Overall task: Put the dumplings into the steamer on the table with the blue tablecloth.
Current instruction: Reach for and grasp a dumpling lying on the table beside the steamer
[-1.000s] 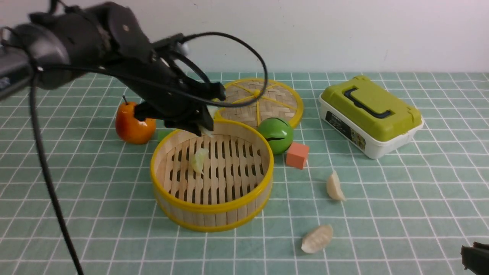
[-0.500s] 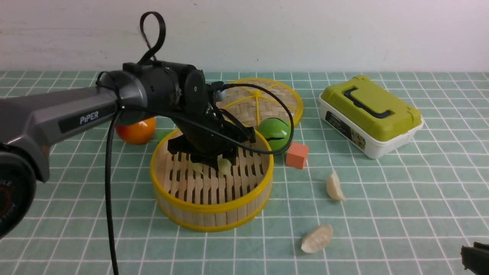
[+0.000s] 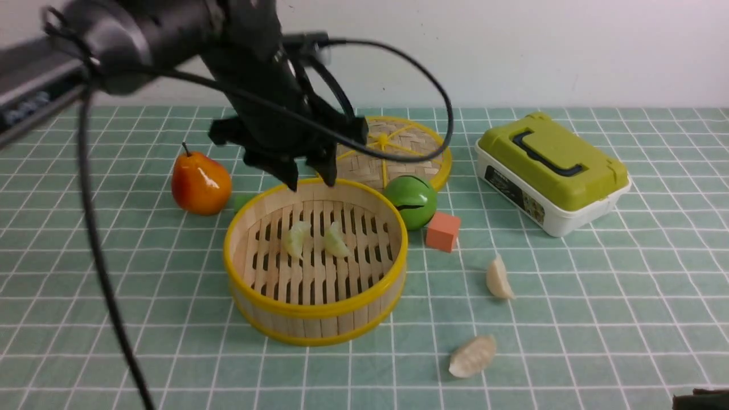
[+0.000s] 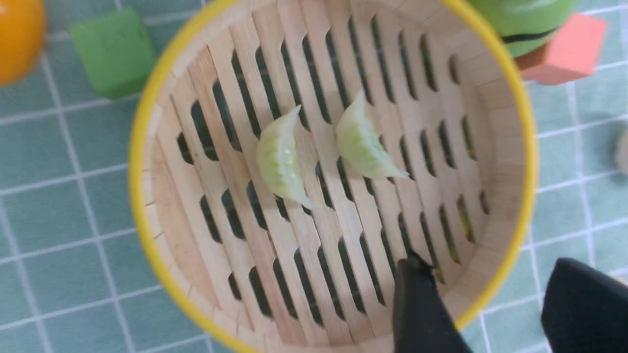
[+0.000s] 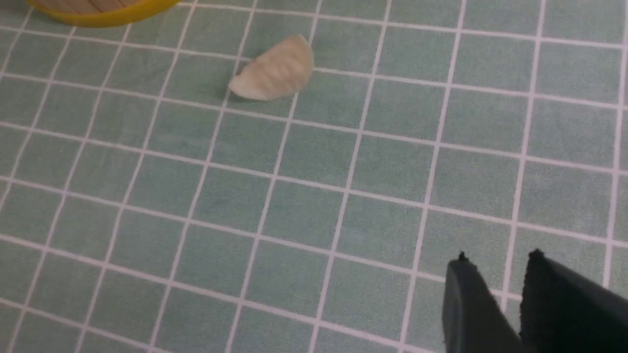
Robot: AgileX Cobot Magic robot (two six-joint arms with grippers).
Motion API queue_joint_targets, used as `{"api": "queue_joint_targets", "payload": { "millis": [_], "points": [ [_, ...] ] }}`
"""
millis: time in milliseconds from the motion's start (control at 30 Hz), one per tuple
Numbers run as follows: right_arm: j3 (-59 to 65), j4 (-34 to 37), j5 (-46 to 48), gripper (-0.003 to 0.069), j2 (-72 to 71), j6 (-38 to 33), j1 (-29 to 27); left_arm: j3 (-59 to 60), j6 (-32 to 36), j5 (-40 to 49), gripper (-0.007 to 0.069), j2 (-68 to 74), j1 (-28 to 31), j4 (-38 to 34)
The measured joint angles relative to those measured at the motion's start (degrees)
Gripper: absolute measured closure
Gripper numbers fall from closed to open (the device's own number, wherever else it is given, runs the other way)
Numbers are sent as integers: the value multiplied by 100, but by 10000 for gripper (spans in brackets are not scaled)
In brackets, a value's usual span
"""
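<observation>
The steamer stands mid-table on the blue tablecloth. Two yellowish dumplings lie side by side on its slatted floor. They also show in the left wrist view. My left gripper hangs open and empty above the steamer's far rim. Two whiter dumplings lie on the cloth to the steamer's right, one farther and one nearer. My right gripper is low at the near right, empty, jaws a narrow gap apart, short of the nearer dumpling.
A pear and a small green cube sit left of the steamer. The woven lid, a green ball and an orange cube crowd its far right. A green-lidded box stands at the right.
My left gripper dipped into the steamer holding a dumpling, let it go beside the first one, and rose back above the far rim. My right gripper sank lower in the front view.
</observation>
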Motion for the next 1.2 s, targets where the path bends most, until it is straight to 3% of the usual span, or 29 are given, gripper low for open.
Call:
{"api": "queue_joint_targets", "payload": {
  "millis": [133,233,400,533,600,767,1033,1200],
  "points": [
    [-613,237,129,370,762,-165,0,160,206,274,434,-1069,0,-6],
    [-1109,608,103,293,1624,-475,0,1048,315,130,546,-2284,0,-32],
    [-1632,935,-147,272,2811,-777,150,2904,340,-556,634,-3779,0,115],
    [-2163,897,-419,270,3764,-852,495,4517,303,-1072,638,-4884,0,572],
    [-2628,795,-577,270,4403,-833,673,5496,-41,-1345,638,-5631,0,955],
    [-3732,189,-814,270,5622,-456,727,6771,-469,-1240,638,-6633,0,1457],
    [-4615,-714,-1074,284,6842,441,727,7804,-745,-1619,638,-7727,0,1847],
    [-4670,-806,-1068,386,7063,1002,731,7946,-785,-1685,638,-8415,0,2211]
  ]
}}
